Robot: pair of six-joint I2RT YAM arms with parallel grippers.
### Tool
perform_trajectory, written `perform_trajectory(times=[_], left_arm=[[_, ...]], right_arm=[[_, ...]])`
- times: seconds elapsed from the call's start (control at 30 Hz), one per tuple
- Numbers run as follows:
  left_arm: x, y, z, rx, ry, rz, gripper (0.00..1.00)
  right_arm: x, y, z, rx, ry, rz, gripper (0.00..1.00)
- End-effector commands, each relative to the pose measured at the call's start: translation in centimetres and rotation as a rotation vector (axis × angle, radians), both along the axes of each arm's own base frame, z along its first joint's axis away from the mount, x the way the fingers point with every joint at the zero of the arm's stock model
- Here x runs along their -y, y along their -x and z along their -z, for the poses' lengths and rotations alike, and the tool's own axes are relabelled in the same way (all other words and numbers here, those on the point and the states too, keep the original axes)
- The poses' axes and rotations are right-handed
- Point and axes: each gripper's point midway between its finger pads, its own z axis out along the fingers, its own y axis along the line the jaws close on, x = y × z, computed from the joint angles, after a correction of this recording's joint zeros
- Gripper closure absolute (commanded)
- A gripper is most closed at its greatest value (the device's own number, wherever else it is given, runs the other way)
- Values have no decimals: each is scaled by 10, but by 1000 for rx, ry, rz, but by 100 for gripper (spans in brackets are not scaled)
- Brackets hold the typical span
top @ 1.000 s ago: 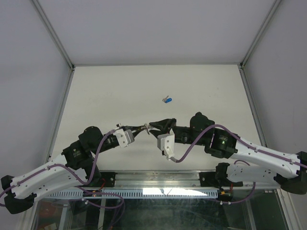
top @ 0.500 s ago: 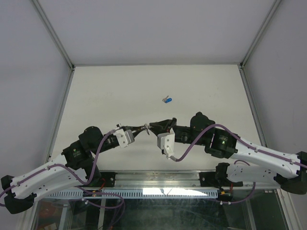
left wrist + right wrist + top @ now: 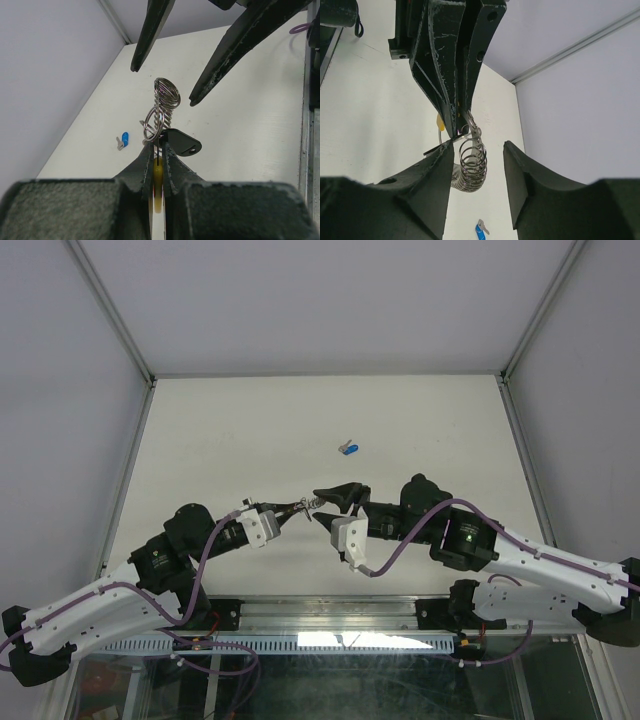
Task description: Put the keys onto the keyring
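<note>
Silver coiled keyring (image 3: 162,107) clamped in left pincer (image 3: 157,148); right pincer (image 3: 479,147) apart, straddling its coil.

Left gripper (image 3: 157,146) jaws clamped; right gripper (image 3: 479,150) jaws spread.

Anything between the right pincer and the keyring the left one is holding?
Nothing visible. The right pincer stands open with the coil of the keyring between its fingers, a gap on each side. The left pincer grips the ring from the opposite end.
</note>
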Motion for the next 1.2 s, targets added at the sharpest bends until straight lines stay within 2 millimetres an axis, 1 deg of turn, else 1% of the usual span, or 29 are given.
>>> perform_trajectory(times=[0.0, 0.3, 0.47, 0.77, 0.93, 1.17], left_arm=[[-4, 0, -40, 58, 92, -8, 100], [-5, 0, -40, 59, 94, -10, 100], [-4, 0, -40, 57, 94, -9, 100], [-5, -1, -40, 57, 94, -13, 100], [-4, -1, -40, 57, 94, -13, 100], [-5, -2, -41, 58, 94, -17, 100]], right_arm=[[0, 0, -13, 22, -50, 2, 54], [-2, -1, -7, 26, -27, 1, 55], [-3, -3, -6, 32, -21, 10, 59], [-3, -4, -3, 38, -11, 12, 62], [-3, -4, -5, 41, -15, 14, 72], [-1, -3, -10, 43, -29, 13, 78]])
